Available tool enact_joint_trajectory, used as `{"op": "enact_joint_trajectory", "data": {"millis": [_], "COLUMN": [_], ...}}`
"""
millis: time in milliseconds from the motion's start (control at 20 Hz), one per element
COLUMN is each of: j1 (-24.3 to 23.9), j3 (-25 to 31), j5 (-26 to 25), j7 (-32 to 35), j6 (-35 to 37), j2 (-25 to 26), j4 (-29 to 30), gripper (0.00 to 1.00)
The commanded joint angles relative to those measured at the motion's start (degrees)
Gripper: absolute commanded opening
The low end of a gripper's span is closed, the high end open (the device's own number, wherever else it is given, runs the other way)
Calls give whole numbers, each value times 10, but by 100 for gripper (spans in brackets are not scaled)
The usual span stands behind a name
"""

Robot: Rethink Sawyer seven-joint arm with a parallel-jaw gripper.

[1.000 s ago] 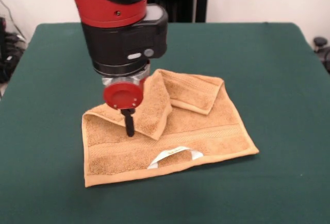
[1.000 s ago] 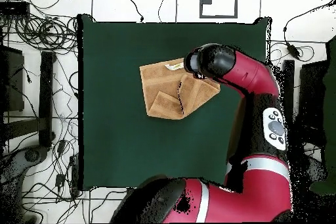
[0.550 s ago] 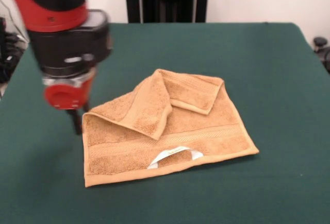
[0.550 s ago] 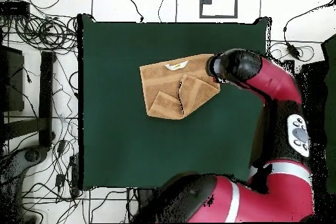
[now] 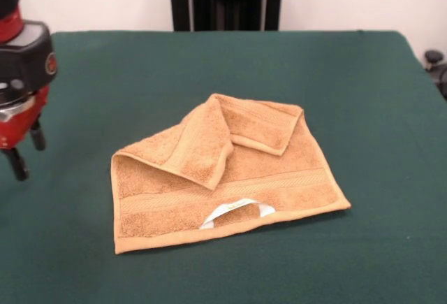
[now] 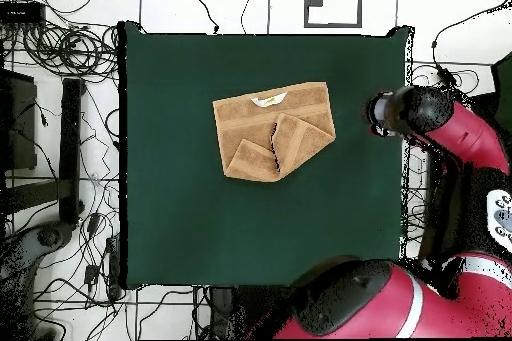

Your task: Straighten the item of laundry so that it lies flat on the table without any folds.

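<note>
The item of laundry (image 5: pixel 230 178), an orange-tan towel, lies near the middle of the green table (image 5: pixel 363 80). Its two far corners are folded over onto it, one as a big triangular flap (image 5: pixel 199 147) and one as a smaller flap (image 5: pixel 265 129). A white label (image 5: pixel 237 210) curls up at its near hem. My gripper (image 5: pixel 26 152) hangs at the left edge of the front view, well clear of the towel, open with nothing between its black fingers (image 5: pixel 17 165). In the overhead view the towel (image 6: pixel 272 129) lies on the table (image 6: pixel 180 217), and the arm's wrist (image 6: pixel 408 112) covers the gripper near the table's right edge.
A black stand (image 5: pixel 227 0) rises behind the table's far edge in the front view. Cables (image 6: pixel 60 52) lie on the floor beside the table in the overhead view. The red arm (image 6: pixel 450 217) runs along the table's right side there.
The arm has swung away from above the towel's folded corner to the table's side, leftward in the front view. The towel's folds look the same as before.
</note>
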Motion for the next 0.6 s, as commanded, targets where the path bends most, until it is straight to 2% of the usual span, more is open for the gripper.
{"op": "enact_joint_trajectory", "data": {"millis": [50,200,600], "j1": [12,22,40], "j3": [64,64,67], "j5": [-27,-27,-15], "j7": [-122,-99,-52], "j6": [54,40,-31], "j2": [34,14,-59], "j4": [3,36,176], "gripper": [100,100,100]}}
